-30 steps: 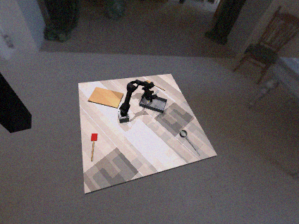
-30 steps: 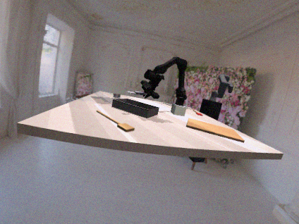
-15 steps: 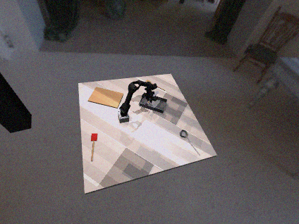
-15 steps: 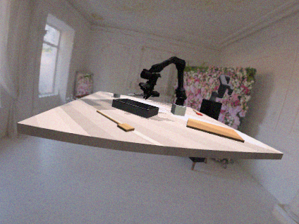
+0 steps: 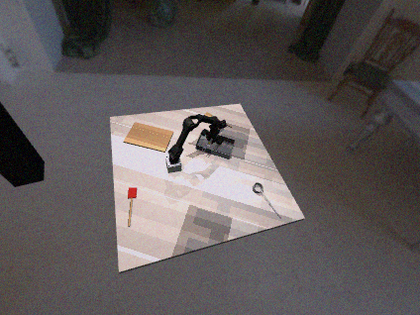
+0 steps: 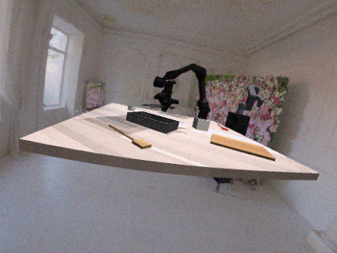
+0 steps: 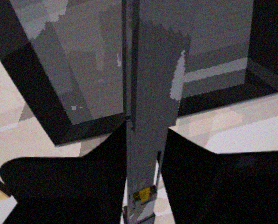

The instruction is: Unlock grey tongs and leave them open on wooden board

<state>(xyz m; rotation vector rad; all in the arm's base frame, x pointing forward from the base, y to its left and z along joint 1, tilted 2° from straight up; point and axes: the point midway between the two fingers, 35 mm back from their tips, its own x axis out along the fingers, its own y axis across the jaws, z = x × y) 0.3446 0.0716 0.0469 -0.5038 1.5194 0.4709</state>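
The grey tongs [image 7: 156,100] are held between the fingers of my gripper [image 7: 140,124] [image 5: 216,140], which is shut on them. In the wrist view the arms run up the picture, close together, with a small yellow part low down between the fingers. In the exterior view the tongs show as thin dark lines, roughly level, above the black roasting tin [image 5: 222,154] [image 6: 155,123] and apart from it. The tin stands below my gripper. The wooden board [image 5: 149,136] [image 6: 242,145] lies flat with nothing on it. The lock's state is too small to tell.
A wooden spatula [image 6: 141,143] lies beside the tin. A red-headed tool [image 5: 132,193] [image 6: 224,128] and a round strainer [image 5: 258,188] with a long handle lie farther off. The arm's pale base block [image 5: 173,167] [image 6: 201,124] stands between tin and board.
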